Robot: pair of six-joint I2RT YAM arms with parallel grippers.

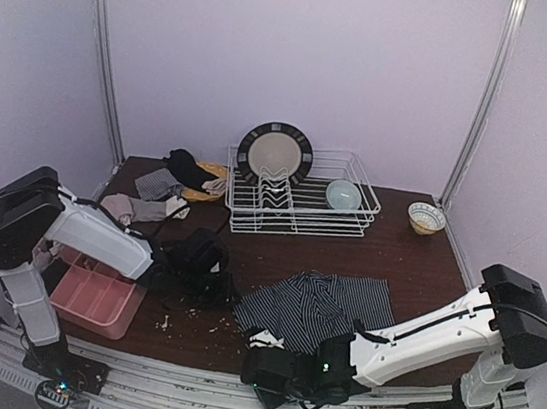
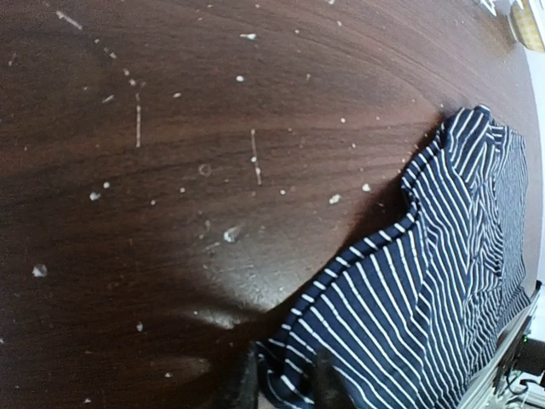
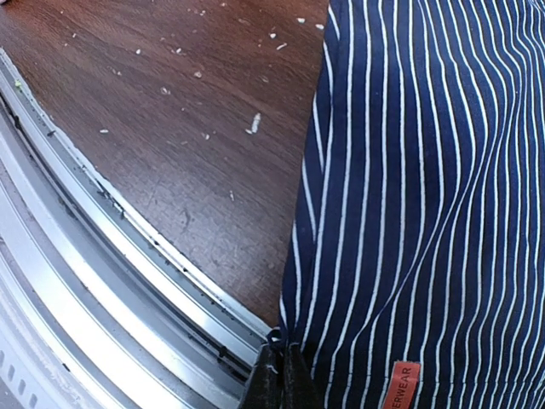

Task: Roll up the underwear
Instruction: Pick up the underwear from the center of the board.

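I see the navy white-striped cloth underwear spread out on the dark wooden table, my right gripper pinched together on its near hem corner, my left gripper straddling its left edge, clamped or not I cannot tell

Only legible text is in the right wrist view: a small orange tag sewn near the hem of the striped underwear. The letters run vertically and read "ERWEAR". The start of the word is cut off by the frame edge.
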